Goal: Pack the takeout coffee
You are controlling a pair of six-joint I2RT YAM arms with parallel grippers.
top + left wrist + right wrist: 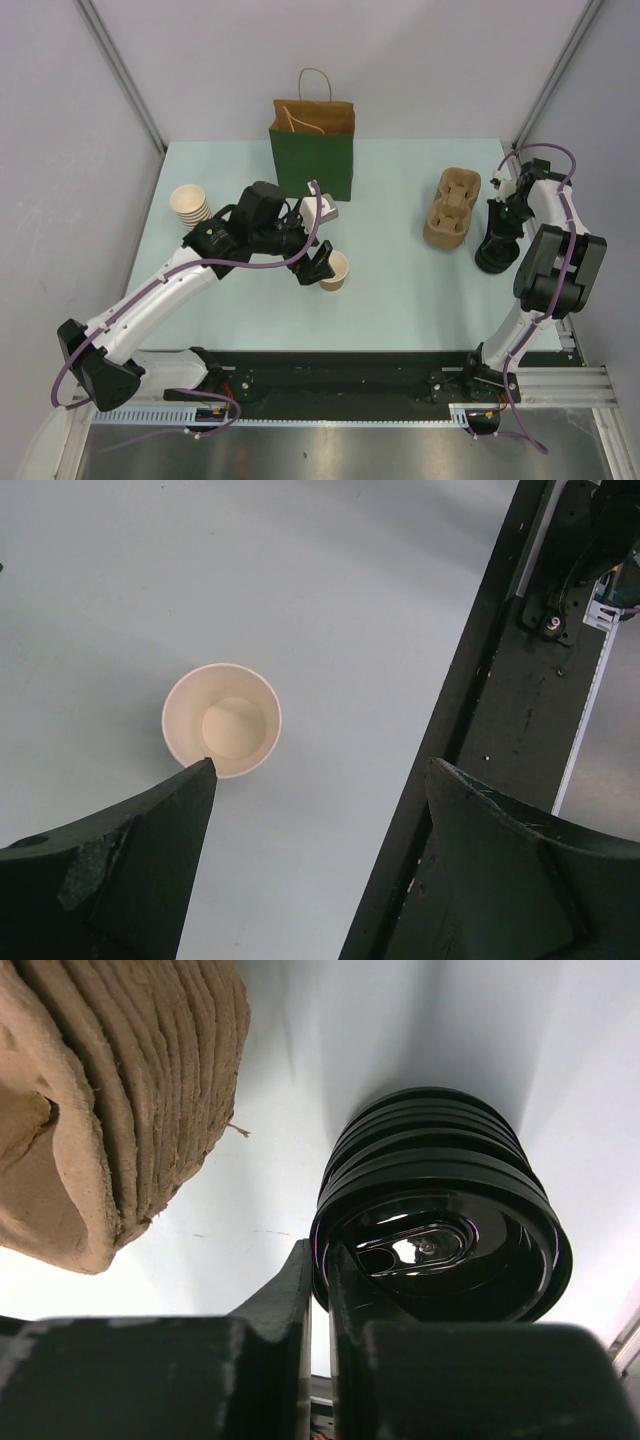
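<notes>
No cup with a black lid is in view. A single lidless tan paper cup [335,270] stands upright on the table; it also shows in the left wrist view [222,720], empty inside. My left gripper [317,266] is open and empty well above it, one fingertip over the cup's rim [320,770]. My right gripper [497,238] is shut on the rim of the top black lid [440,1250] of a stack of black lids [493,260]; the fingers pinch its left edge [322,1260].
A green paper bag [311,160] with a brown inside and handles stands open at the back. A stack of lidless cream-rimmed cups [190,204] lies at the left. Brown pulp cup carriers [453,208] sit left of the lids, also in the right wrist view [120,1110].
</notes>
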